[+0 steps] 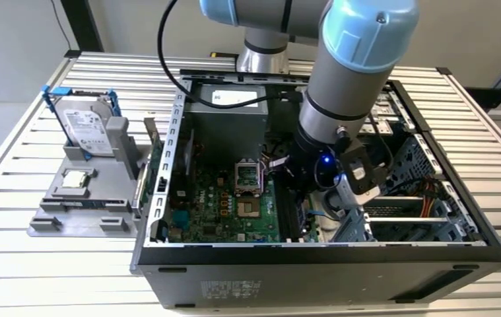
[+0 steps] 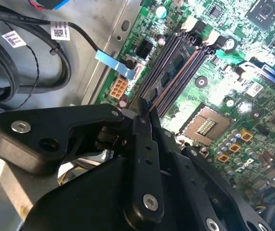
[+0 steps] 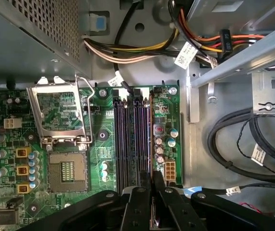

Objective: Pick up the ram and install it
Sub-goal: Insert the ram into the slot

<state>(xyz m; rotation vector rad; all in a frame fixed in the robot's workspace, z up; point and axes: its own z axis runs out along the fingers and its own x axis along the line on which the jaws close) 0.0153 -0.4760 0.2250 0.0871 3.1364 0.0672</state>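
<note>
Black gripper fingers are clamped on the ram, a thin dark stick held edge-on, lower edge in or just above the motherboard's memory slots. Empty CPU socket sits beside the slots, its latch frame open. All this is inside the open PC case; the arm reaches down into it.
</note>
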